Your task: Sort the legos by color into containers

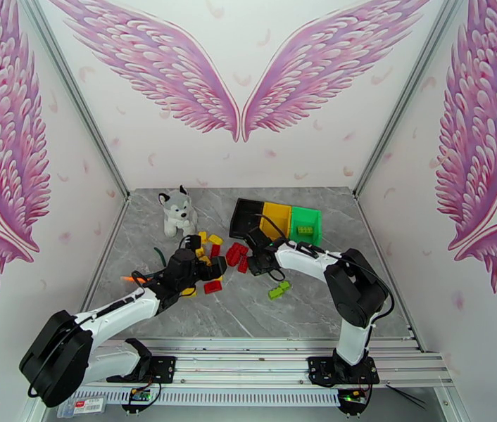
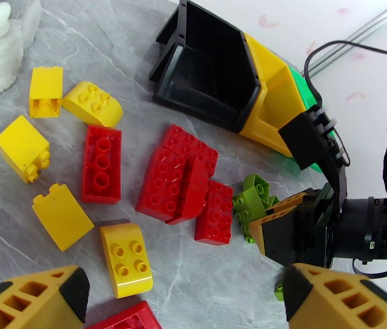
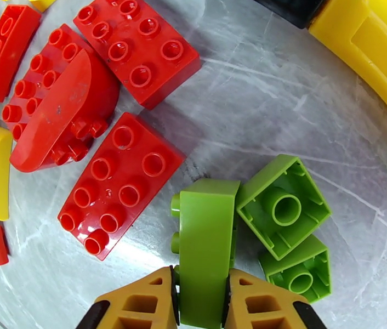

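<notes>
My right gripper (image 3: 201,302) is shut on a green lego (image 3: 205,242) that stands on edge on the table. Two more green legos (image 3: 282,206) lie just to its right. Several red legos (image 3: 119,185) lie to its left. In the left wrist view the right gripper (image 2: 273,223) sits low at the green legos (image 2: 252,199), in front of the containers: black bin (image 2: 210,78), yellow bin (image 2: 270,105), green bin (image 2: 303,86). My left gripper (image 2: 182,308) hangs open over red legos (image 2: 101,163) and yellow legos (image 2: 125,259). From above, the left gripper (image 1: 210,272) is left of the red pile (image 1: 236,254).
A plush husky (image 1: 177,211) sits at the back left of the grey table (image 1: 319,304). One green lego (image 1: 279,290) lies alone nearer the front. The green bin (image 1: 305,223) holds a green piece. A black cable runs over the bins.
</notes>
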`<control>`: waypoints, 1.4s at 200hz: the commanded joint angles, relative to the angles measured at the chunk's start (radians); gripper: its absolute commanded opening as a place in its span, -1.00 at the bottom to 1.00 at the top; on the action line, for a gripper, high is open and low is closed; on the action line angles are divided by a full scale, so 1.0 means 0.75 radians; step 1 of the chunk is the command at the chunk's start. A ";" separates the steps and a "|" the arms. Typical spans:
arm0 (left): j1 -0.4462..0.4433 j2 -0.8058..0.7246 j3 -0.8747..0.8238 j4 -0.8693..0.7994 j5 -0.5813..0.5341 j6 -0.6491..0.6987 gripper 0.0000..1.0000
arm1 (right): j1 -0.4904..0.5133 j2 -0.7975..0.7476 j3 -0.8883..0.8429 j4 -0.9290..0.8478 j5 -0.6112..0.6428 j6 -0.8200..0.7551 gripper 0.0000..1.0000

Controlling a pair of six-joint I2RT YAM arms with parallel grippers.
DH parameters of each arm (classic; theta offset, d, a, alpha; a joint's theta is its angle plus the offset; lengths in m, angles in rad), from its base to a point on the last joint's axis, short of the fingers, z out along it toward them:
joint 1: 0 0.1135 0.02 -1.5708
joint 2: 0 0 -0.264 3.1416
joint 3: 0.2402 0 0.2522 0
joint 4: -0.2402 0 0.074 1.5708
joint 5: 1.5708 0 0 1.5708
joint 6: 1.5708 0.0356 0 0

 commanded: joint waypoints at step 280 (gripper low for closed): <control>-0.553 0.085 0.002 0.569 -0.493 0.779 0.98 | -0.593 -0.189 0.177 -0.036 0.242 0.135 0.27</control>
